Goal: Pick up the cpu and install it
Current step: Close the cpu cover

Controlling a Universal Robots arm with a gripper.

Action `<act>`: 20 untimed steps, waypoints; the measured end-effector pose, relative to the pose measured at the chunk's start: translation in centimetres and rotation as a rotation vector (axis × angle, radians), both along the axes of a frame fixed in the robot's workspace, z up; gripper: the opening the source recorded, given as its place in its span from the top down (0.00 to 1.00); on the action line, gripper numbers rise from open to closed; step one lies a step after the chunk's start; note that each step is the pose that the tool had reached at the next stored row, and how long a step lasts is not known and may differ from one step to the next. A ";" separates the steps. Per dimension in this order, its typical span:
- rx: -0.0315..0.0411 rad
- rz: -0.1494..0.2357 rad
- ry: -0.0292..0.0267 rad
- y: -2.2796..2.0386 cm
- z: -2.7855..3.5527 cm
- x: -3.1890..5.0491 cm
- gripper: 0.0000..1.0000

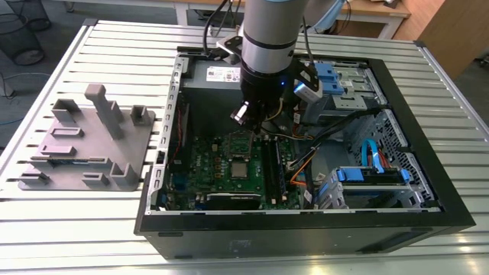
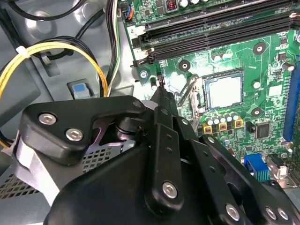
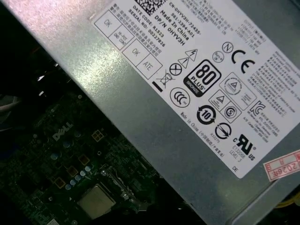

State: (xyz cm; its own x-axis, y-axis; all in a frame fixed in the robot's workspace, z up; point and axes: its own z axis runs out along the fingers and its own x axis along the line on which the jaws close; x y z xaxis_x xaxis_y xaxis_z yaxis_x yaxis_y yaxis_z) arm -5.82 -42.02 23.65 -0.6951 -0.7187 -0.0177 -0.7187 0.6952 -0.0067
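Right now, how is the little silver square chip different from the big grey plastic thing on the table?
The cpu is small, flat and shiny silver; the grey plastic fixture is far bigger, dull grey, with posts sticking up. The cpu sits in its socket on the green board inside the computer case; the fixture rests outside on the slatted table, at the exterior view's left. Both lie untouched.

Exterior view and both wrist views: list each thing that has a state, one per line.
cpu: seated flat in the motherboard socket, not held.
socket bracket: swung open, standing up from the board.
computer case: lying on its side, side panel off.
tool: hovering above the socket bracket.
grey plastic fixture: on the table beside the case.
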 end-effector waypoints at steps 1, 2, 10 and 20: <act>-0.0002 0.000 0.0001 0.00 0.01 0.00 0.89; -0.0003 0.000 0.0002 0.00 0.02 -0.01 0.89; -0.0003 0.000 0.0001 0.00 0.18 0.00 0.89; -0.0004 0.000 0.0002 -0.01 0.60 0.02 0.89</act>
